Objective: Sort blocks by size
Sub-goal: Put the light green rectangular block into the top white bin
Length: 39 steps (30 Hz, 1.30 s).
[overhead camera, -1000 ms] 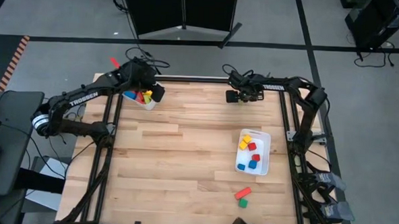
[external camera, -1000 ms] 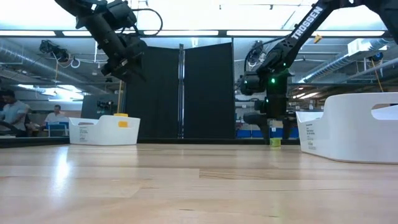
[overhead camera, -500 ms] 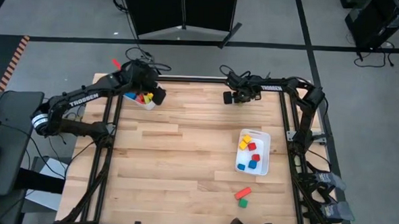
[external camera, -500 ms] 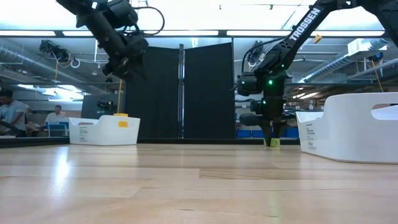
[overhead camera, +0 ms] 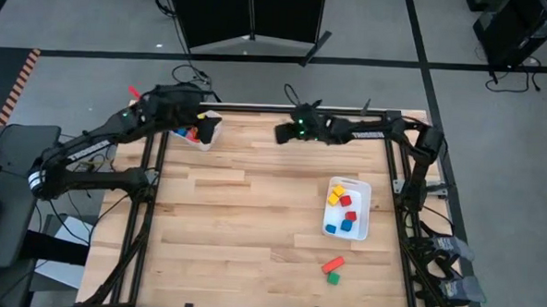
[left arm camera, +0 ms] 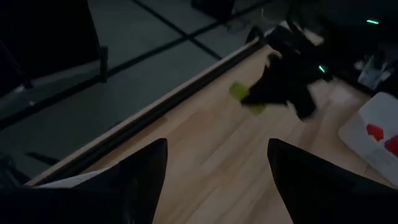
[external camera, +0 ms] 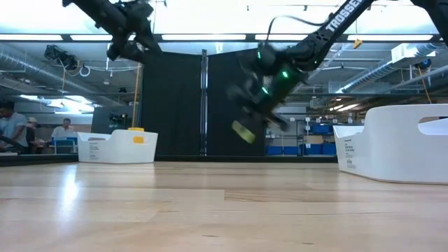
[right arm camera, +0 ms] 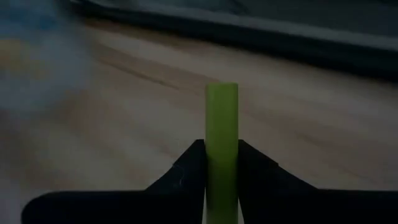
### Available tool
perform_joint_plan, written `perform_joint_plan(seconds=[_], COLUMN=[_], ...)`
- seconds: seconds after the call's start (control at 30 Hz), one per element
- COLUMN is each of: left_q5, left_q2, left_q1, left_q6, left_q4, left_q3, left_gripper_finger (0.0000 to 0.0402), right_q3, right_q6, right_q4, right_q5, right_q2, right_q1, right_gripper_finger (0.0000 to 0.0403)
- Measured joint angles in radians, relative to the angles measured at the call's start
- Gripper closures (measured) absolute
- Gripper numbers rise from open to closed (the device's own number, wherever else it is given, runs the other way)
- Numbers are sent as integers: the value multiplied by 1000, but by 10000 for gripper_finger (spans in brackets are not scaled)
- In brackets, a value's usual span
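My right gripper (overhead camera: 284, 133) hangs over the far middle of the table, shut on a yellow-green bar block (right arm camera: 222, 124). The same block (external camera: 243, 131) is in the air in the low view. My left gripper (left arm camera: 214, 177) is open and empty, high over the white bin (overhead camera: 196, 137) at the far left corner. That bin holds red, yellow and blue blocks. A second white bin (overhead camera: 347, 209) on the right holds several red, yellow and blue cubes. A red bar (overhead camera: 332, 264) and a green cube (overhead camera: 333, 278) lie on the table near the front edge. My right gripper pinches the yellow-green bar by its two broad faces (right arm camera: 222, 163) between its two fingers. The bar's free end (right arm camera: 222, 90) sticks out ahead past the fingertips. The fingers slant down toward the table's left. The bar is tilted and clear of the table.
A bare stretch of wood lies between the two bins. A dark rail (left arm camera: 143, 118) runs along the table's far edge. People sit in the room beyond the table's left side (external camera: 14, 129).
My right gripper has shut on the yellow-green bar at the far edge, lifted it off the table and swung toward the table's left, tipping up from pointing down. My left gripper has risen and drawn back toward the far left corner, still open.
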Motion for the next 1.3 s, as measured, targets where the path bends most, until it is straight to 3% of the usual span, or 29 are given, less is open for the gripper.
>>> perform_joint_plan(seconds=[0.1,0.2,0.37,0.87,1.3], left_q5=[-33,-63,-71,-72,-73], left_q2=[-42,-70,-89,-122,-198], left_q1=[-12,-26,-41,-112,-133], left_q6=[-5,-22,-27,-46,-19], left_q4=[0,0,3,15,51], left_q3=[0,0,0,0,0], left_gripper_finger=[117,117,117,117,117], right_q3=[1,57,237,861,1228], right_q6=[-40,-77,-156,-273,-272], right_q4=[228,294,281,195,221], right_q5=[-25,-18,-24,-110,-117], right_q2=[6,18,97,517,794], right_q1=[56,86,108,146,139], right_gripper_finger=[332,332,332,332,332])
